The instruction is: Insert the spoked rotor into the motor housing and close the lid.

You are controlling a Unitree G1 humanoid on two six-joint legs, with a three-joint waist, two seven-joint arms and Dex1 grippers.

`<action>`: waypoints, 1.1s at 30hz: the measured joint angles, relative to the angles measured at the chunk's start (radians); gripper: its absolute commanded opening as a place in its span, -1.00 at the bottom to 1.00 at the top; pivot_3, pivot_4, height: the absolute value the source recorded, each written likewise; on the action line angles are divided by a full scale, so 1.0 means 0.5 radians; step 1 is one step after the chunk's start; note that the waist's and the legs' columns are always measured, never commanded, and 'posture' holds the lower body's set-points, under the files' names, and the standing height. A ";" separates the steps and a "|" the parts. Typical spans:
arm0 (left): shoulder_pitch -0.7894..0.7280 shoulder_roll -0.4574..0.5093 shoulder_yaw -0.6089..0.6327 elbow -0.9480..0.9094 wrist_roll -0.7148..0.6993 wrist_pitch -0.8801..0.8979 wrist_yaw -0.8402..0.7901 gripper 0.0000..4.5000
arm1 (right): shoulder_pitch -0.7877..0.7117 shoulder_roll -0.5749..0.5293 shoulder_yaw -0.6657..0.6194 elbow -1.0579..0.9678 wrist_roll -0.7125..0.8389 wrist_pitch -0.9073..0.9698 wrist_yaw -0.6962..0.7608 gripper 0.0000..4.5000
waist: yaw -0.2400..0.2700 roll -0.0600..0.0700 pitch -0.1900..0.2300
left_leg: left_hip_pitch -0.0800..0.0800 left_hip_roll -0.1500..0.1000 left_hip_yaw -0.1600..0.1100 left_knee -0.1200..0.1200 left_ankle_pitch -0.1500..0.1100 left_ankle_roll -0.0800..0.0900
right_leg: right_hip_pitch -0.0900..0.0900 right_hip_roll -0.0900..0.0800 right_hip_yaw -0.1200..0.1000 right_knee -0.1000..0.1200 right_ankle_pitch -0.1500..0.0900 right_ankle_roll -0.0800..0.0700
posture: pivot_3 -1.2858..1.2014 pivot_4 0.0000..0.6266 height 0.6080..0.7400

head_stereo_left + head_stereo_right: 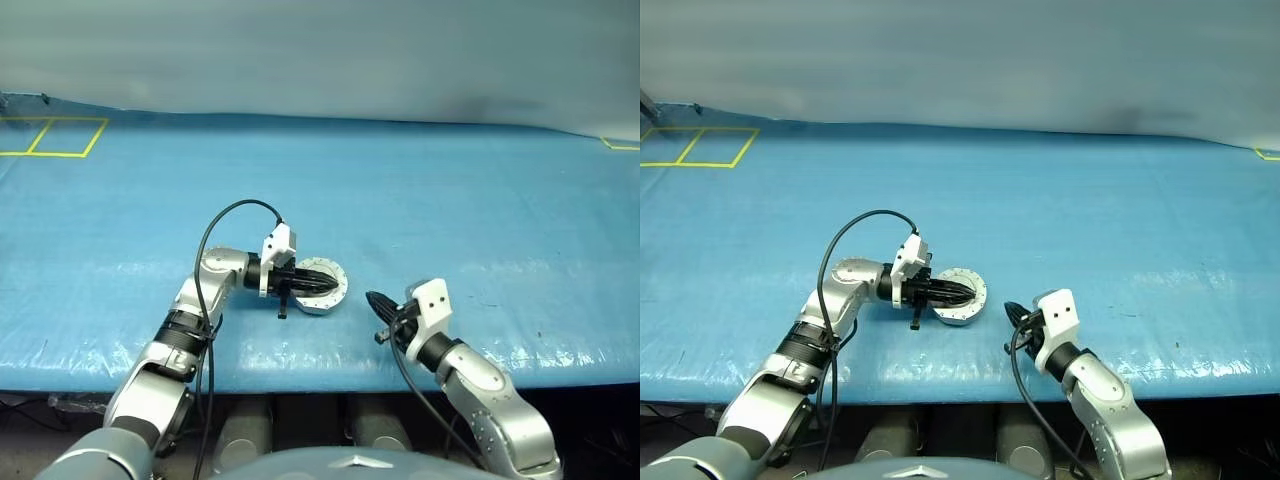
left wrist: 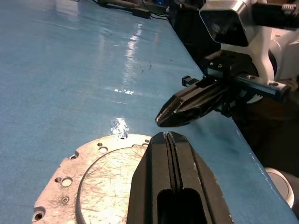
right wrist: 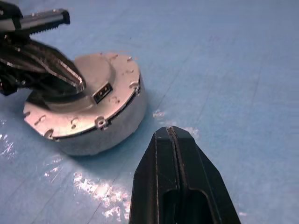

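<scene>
The motor housing [image 3: 107, 135] stands on the blue table near the front edge, with the light-grey lid [image 3: 119, 77] lying flat on top of it, raised centre up. My left gripper [image 1: 335, 285] is shut with nothing in it; its tips lie just over the lid's middle, reaching in from the left. My right gripper [image 1: 372, 298] is also shut on nothing. It hovers a short way right of the housing, pointing toward it without touching. The left wrist view shows the lid [image 2: 93, 186] under my own fingertips [image 2: 169, 136]. The spoked rotor is out of view.
Yellow tape lines [image 1: 60, 135] mark the far left of the table, and another yellow mark [image 1: 620, 145] sits at the far right. A black cable [image 1: 215, 240] loops above my left forearm. The table's front edge [image 1: 320, 375] runs close below both grippers.
</scene>
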 measured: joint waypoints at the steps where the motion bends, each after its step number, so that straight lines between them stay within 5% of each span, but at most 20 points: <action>1: 0.018 -0.002 0.001 -0.018 -0.007 0.000 0.020 -0.99 | -0.060 -0.016 -0.031 -0.043 0.032 0.064 -0.018 -1.00 | 0.000 0.001 -0.001 | 0.000 0.000 0.000 0.000 0.000 0.000 | 0.000 0.000 0.000 0.000 0.000 0.000 | 0.03 -0.52 1.00; 3: 0.045 -0.012 0.006 -0.040 -0.016 -0.001 0.061 -0.99 | -0.180 -0.044 -0.064 -0.128 0.069 0.148 -0.032 -1.00 | 0.002 0.002 -0.001 | 0.001 0.000 0.000 0.000 0.000 0.000 | 0.001 0.000 0.000 0.000 0.000 0.000 | 0.03 -0.52 1.00; 17: 0.431 0.153 0.093 -0.528 -0.146 0.029 0.268 -1.00 | -0.573 -0.013 0.258 -0.016 0.028 0.286 -0.017 0.99 | -0.016 0.004 -0.001 | 0.001 0.001 0.000 -0.001 0.000 0.000 | 0.000 0.000 0.000 -0.001 0.001 -0.001 | 0.03 -0.52 1.00; 25: 0.826 0.303 0.301 -0.892 -0.182 -0.050 0.502 -1.00 | -0.697 0.036 0.354 0.228 -0.047 0.230 0.041 0.99 | -0.015 0.005 -0.001 | 0.000 0.001 0.001 -0.003 0.000 0.000 | -0.002 0.000 0.000 -0.002 0.001 -0.001 | 0.03 -0.52 1.00; 33: 1.130 0.219 0.466 -1.130 -0.191 -0.148 0.829 -1.00 | -0.757 0.090 0.489 0.360 -0.105 0.181 0.116 0.99 | -0.007 0.006 0.000 | 0.000 0.000 0.002 -0.003 0.000 0.000 | -0.002 -0.002 0.001 -0.003 0.001 -0.001 | 0.03 -0.52 1.00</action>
